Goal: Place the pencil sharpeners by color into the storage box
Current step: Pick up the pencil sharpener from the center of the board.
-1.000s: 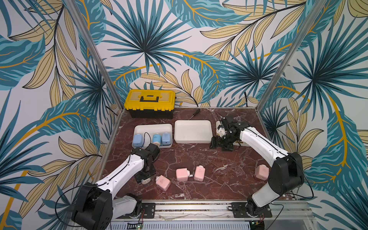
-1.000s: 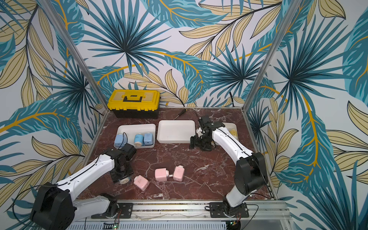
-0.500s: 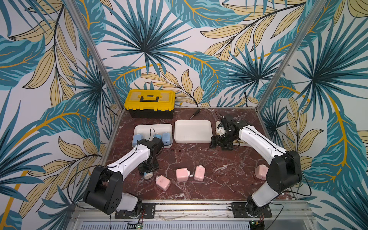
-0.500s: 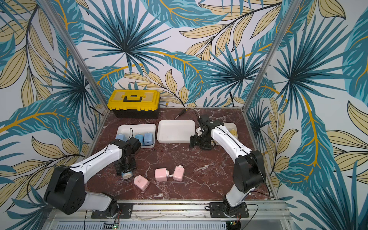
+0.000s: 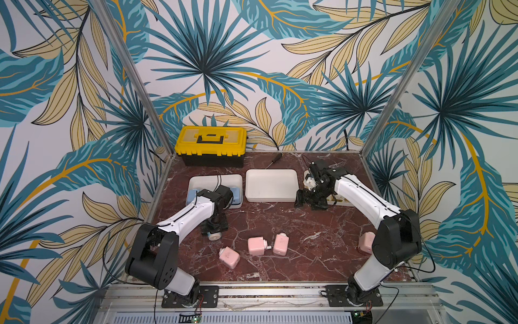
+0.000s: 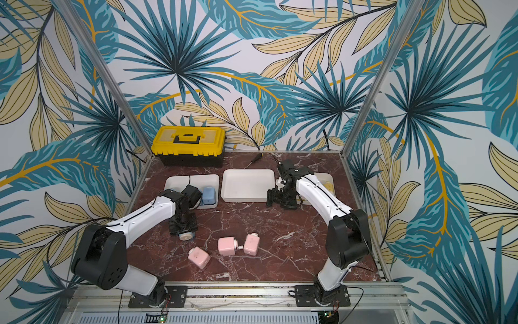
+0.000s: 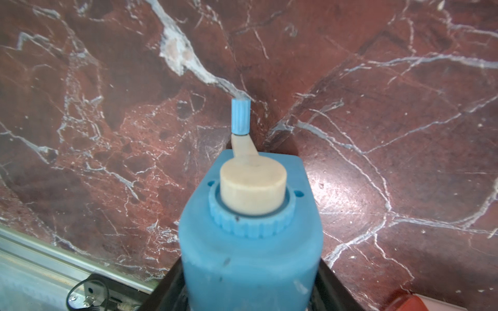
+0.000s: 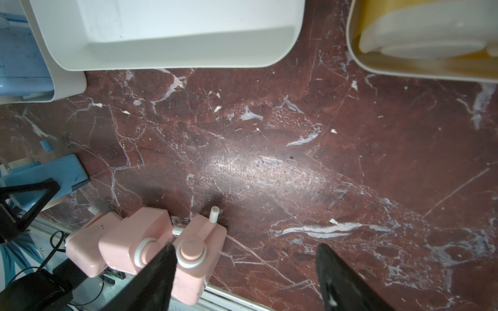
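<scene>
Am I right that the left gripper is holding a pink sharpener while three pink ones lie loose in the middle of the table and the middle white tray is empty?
Not quite: the sharpener in the left gripper is blue, not pink, as the left wrist view shows. The rest holds: three pink sharpeners lie loose mid-table and the middle white tray is empty.

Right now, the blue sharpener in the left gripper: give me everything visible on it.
The blue sharpener looks like matte pastel plastic: a rounded block with a ribbed blue collar, a cream round cap, and a cream crank arm ending in a ribbed blue knob. The left gripper clamps its body, black fingers on either side. It hangs over the marble tabletop, cap end away from the pink sharpeners.
</scene>
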